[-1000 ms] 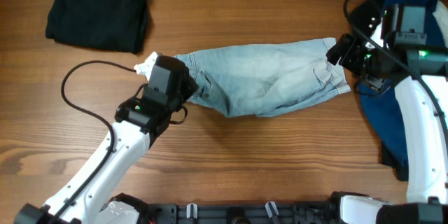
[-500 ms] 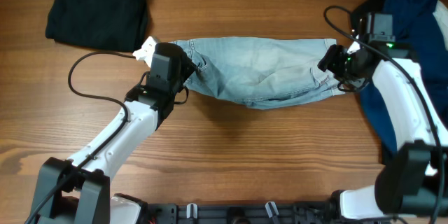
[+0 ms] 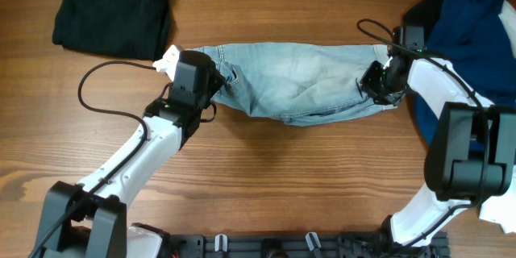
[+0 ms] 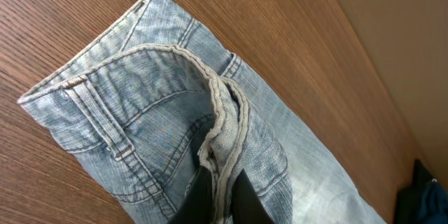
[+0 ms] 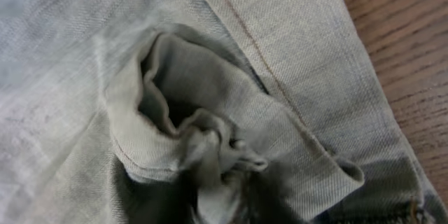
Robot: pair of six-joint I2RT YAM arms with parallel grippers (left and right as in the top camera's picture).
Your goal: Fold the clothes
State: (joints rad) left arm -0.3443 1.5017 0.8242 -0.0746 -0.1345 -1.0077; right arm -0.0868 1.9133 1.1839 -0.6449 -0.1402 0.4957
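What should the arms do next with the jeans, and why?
Probably lift the right pincer with the hem and draw it rightward, pulling the jeans straight: they lie rumpled, left pincer pinching the waistband, right bunching the hem.

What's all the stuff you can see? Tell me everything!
jeans: 1, pale blue, middle of the table
black clothes: 1, black, far left corner
navy clothes: 1, dark blue, right edge
cables: 2, black, one looping off each arm
table: 1, brown wood, under everything
left arm and right arm: 2, white, reaching in from each side
left gripper: 1, black, shut on the jeans' waistband
right gripper: 1, black, closing on the jeans' other end
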